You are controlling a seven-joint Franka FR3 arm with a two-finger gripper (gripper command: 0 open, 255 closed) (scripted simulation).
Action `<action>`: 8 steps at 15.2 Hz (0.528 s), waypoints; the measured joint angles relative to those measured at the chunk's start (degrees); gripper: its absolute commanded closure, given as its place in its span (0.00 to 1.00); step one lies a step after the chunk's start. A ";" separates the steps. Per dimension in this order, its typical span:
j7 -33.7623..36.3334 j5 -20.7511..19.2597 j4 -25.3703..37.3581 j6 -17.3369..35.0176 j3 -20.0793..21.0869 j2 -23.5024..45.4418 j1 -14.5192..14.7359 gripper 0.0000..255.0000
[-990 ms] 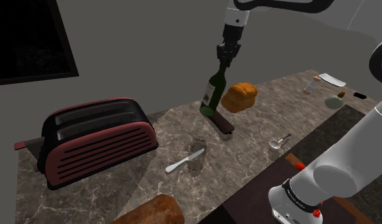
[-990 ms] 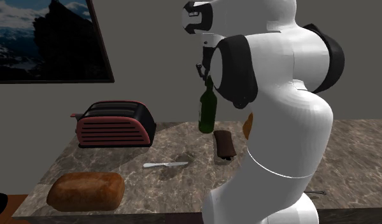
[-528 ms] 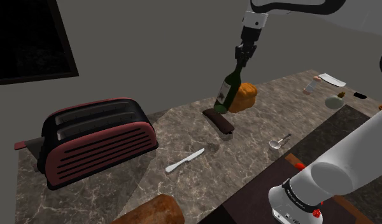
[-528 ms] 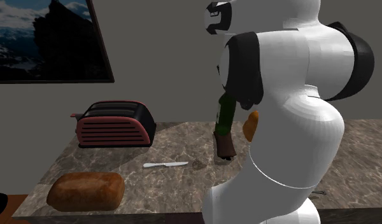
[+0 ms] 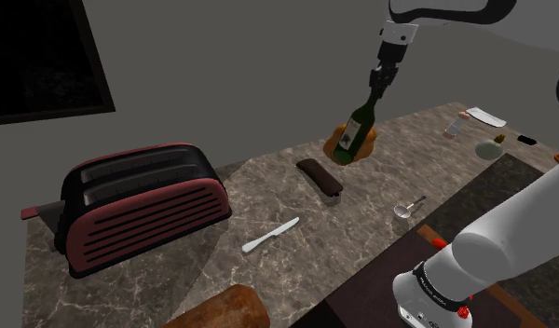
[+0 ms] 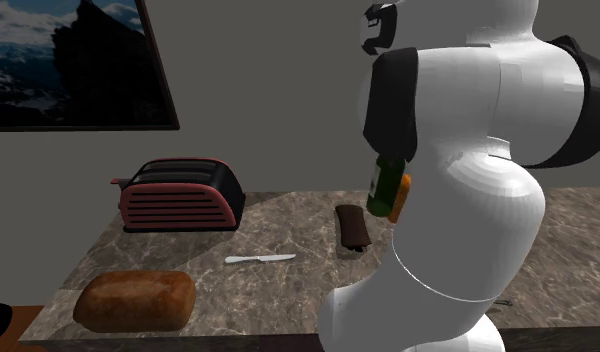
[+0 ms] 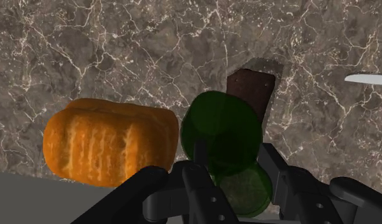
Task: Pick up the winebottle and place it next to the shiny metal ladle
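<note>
Green glass wine bottle (image 5: pixel 359 127) hung tilted, lifted off the marble counter (image 5: pixel 268 182), overlapping the orange bread loaf (image 5: pixel 335 147) in the shoulder view. From the wrist view its base hovered just beside the loaf. The black gripper (image 5: pixel 377 86) was closed on the bottle's neck, with its fingers (image 7: pixel 199 183) clasping either side. A dark brown block (image 5: pixel 320 179) lay near the loaf. The shiny ladle (image 5: pixel 405 210) lay well apart from the loaf, toward the stand. A table knife (image 5: pixel 270 237) lay farther from the loaf than the block.
</note>
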 measured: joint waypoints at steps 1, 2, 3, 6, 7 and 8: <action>-1.44 -0.15 0.46 -0.04 -0.74 0.33 -0.71 1.00; -2.96 -0.32 0.30 0.41 -1.53 0.53 -1.47 1.00; -4.32 -0.44 0.85 0.46 -2.23 1.08 -2.15 1.00; -8.48 -0.80 1.81 0.61 -4.32 1.93 -4.23 1.00; -9.90 -0.93 1.68 0.78 -5.03 1.89 -4.96 1.00; -11.02 -0.92 2.70 0.59 -5.58 2.65 -5.51 1.00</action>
